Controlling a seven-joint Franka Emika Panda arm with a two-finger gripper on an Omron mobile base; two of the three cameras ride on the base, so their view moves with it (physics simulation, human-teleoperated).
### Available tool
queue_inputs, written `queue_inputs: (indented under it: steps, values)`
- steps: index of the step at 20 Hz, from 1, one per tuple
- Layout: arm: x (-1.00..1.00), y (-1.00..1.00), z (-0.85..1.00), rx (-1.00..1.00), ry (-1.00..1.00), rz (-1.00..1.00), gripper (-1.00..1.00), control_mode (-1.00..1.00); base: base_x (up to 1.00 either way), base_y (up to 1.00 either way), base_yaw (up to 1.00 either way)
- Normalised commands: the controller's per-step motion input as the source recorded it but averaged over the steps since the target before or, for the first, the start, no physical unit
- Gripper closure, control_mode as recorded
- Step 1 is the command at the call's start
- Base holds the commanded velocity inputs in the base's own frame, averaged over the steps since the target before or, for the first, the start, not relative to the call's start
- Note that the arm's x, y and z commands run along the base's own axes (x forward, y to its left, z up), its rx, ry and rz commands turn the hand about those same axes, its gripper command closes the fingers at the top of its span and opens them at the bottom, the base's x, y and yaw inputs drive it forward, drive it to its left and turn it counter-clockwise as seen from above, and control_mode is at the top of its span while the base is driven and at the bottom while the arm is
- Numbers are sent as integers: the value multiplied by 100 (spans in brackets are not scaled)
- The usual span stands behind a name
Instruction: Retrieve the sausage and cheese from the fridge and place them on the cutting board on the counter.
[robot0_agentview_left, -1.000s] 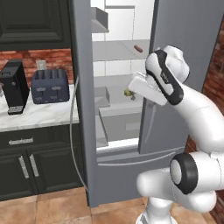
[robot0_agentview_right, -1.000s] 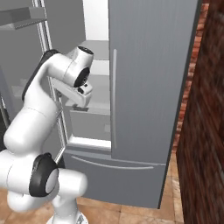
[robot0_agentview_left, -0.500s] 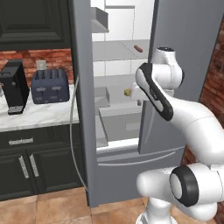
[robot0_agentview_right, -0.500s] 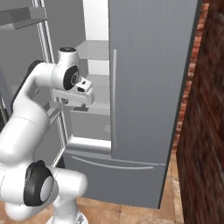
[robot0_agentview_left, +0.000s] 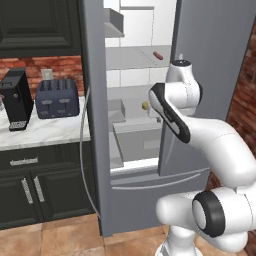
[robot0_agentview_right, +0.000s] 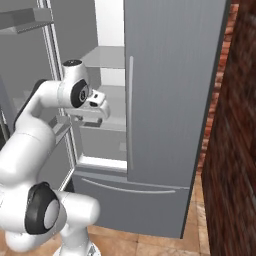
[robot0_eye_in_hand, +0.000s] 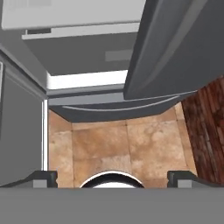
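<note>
A home kitchen is showing here: a tall grey fridge is standing open on white shelves, and to its left a marble counter is carrying a toaster and coffee maker, with dark cabinets, brick wall and tiled floor.

I see flat, even rendered light, moderately bright, with no one clear source. The white interior of the tall grey steel fridge is the brightest area; the dark lower cabinet fronts on the left stay dim. Shadows are soft, and the white marble counter shows no glare. The red brick wall near the right edge looks smeared and low in detail. My hand view of the tan floor tiles is soft, with coarse textures.
</note>
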Motion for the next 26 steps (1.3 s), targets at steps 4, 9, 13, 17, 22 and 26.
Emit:
queue_inputs:
  steps: [4,9,13,17,22,26]
  values:
    - [69,-25,-1,-9,-4,-2,-100,-100,0,0,0]
    - [32,-70,0,-7,-3,-1,-100,-100,0,0,0]
    - [37,-71,0,-1,-1,0,-100,-100,0,0,0]
    - [41,-41,-19,0,-9,0,-100,-100,0,0,0]
    - [27,-4,-46,3,-17,0,-100,-100,0,0,0]
    - [22,0,-45,3,-20,0,-100,-100,0,0,0]
